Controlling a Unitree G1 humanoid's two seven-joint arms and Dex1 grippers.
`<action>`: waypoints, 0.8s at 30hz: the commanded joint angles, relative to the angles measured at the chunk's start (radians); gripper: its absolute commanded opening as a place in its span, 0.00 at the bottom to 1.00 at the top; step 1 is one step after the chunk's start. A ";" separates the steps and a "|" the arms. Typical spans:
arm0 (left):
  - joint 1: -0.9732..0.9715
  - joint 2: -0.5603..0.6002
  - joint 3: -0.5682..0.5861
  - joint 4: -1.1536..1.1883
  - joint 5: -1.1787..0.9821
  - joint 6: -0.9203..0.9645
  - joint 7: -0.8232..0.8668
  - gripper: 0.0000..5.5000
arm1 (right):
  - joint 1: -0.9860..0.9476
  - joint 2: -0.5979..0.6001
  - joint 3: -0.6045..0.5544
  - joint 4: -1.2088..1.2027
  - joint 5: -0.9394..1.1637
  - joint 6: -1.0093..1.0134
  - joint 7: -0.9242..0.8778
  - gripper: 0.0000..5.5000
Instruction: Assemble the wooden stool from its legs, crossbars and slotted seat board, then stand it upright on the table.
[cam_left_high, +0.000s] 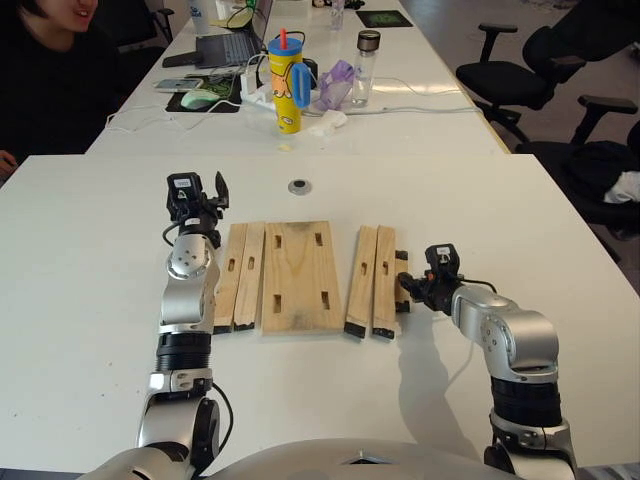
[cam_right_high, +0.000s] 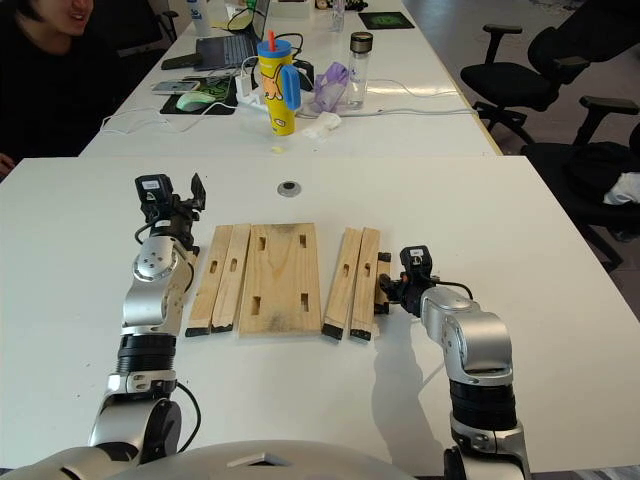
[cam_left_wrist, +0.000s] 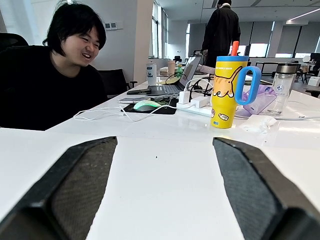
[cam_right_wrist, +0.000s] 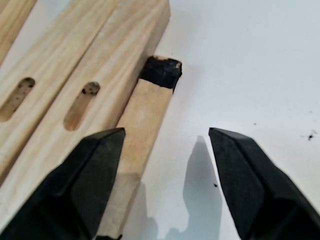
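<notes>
Seat board: flat pale wooden seat board with four slots (cam_left_high: 298, 275), lying flat in the middle of the white worktop (cam_left_high: 530, 230).
Left legs: two slotted pale wooden legs with black tips (cam_left_high: 250, 272), side by side just left of the board.
Right legs: two matching slotted wooden legs (cam_left_high: 362, 278), just right of the board.
Crossbar: short pale wooden bar with a black end (cam_right_wrist: 147, 112), flat against the right side of the rightmost leg.
Left end effector (cam_left_high: 203, 192): part open, holding nothing, beyond the far end of the left legs.
Right end effector (cam_right_wrist: 165, 134): part open, empty, low at the crossbar; one finger above the bar, the other over bare worktop.
</notes>
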 joint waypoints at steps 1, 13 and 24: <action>-0.004 0.006 -0.002 0.002 0.002 0.007 -0.004 0.65 | 0.029 -0.063 0.075 0.016 -0.019 0.014 0.031 0.57; 0.005 -0.011 -0.002 0.001 0.001 0.005 0.006 0.65 | -0.065 -0.169 0.096 0.220 -0.063 -0.122 0.092 0.57; -0.003 -0.015 -0.004 0.008 -0.002 0.006 0.003 0.65 | -0.104 -0.021 -0.041 0.183 0.004 -0.091 0.040 0.57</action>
